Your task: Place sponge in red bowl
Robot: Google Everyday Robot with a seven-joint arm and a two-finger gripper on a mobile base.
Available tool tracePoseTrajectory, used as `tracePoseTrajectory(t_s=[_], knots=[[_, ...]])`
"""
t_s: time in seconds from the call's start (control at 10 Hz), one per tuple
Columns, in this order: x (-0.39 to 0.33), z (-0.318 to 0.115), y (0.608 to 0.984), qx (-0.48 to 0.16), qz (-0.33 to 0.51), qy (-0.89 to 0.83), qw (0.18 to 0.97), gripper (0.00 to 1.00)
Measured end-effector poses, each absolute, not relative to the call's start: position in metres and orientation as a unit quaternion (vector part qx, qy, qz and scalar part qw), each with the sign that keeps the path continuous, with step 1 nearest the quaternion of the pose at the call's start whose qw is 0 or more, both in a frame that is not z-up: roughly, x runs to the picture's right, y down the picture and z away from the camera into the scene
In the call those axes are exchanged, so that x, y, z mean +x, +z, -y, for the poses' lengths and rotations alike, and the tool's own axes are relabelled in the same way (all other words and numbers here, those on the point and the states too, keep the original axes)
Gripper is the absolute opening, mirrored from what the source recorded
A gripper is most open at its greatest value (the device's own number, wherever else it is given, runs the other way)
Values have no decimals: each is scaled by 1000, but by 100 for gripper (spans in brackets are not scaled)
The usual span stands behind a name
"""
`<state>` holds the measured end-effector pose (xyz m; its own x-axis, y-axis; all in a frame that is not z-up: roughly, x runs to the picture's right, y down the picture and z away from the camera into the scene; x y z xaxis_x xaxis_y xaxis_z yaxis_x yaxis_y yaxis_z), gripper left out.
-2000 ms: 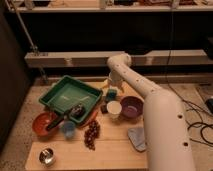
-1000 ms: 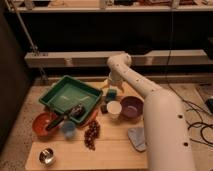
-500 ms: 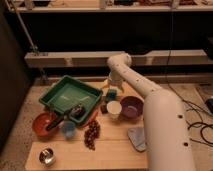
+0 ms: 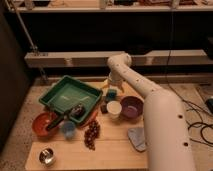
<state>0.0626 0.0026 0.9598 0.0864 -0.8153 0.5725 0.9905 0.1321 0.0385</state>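
The sponge (image 4: 111, 93), a small teal block, sits on the wooden surface (image 4: 112, 150) just beyond the white cup (image 4: 113, 109) and just off the near right corner of the green tray (image 4: 70, 94). Directly above it hangs the tool (image 4: 112, 86) at the end of the white arm, which reaches in from the lower right; the tool has not closed on the block but hovers open over it. The red bowl (image 4: 44, 125) waits well apart at the left edge of the surface, below the tray, with a dark utensil (image 4: 65, 117) lying across its rim and a small blue cup (image 4: 68, 129) just beside it. A purple bowl (image 4: 131, 107) stands to the right of the white cup, a dark cluster that looks like grapes (image 4: 91, 133) lies nearer the front, with a metal cup (image 4: 47, 156) at the front left and a grey cloth (image 4: 137, 138) at the front right. Across the last two seconds nothing on the surface has shifted and the arm has held its pose, so the pickup appears to be just before the grasp, with the carry to the bowl yet to come.
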Motion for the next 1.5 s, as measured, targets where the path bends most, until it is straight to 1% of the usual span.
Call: tracePoseTrajectory(t_s=[1.4, 1.5], knots=[[63, -1, 959, -184, 238, -632, 714, 80], [69, -8, 961, -193, 237, -633, 711, 80]])
